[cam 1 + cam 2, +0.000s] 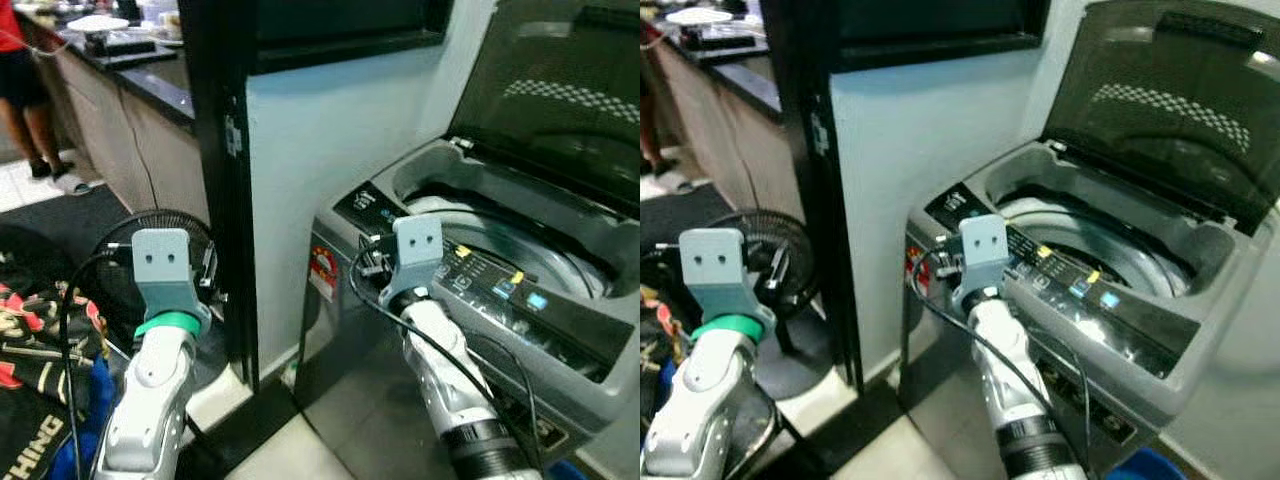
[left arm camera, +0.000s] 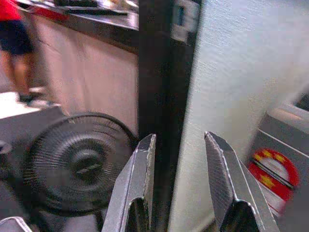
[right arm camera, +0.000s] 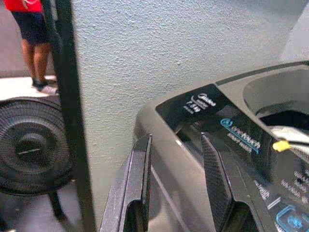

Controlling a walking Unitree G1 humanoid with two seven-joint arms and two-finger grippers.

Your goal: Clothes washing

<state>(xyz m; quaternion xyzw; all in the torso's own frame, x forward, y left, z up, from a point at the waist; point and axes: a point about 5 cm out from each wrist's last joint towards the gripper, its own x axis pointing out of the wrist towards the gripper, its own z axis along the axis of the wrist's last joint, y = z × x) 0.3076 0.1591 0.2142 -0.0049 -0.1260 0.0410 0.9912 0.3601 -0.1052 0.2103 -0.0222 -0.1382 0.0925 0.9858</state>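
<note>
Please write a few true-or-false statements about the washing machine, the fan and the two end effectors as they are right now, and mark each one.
1. The washing machine's lid is raised. True.
2. The right end effector is shut on a piece of clothing. False: its fingers are apart and hold nothing, at the front corner of the washing machine.
3. A black fan stands on the floor left of the washing machine. True.
4. The left end effector reaches into the drum. False: it is open, pointed toward the black post beside the fan.
5. A person stands by the counter in the background. True.
</note>
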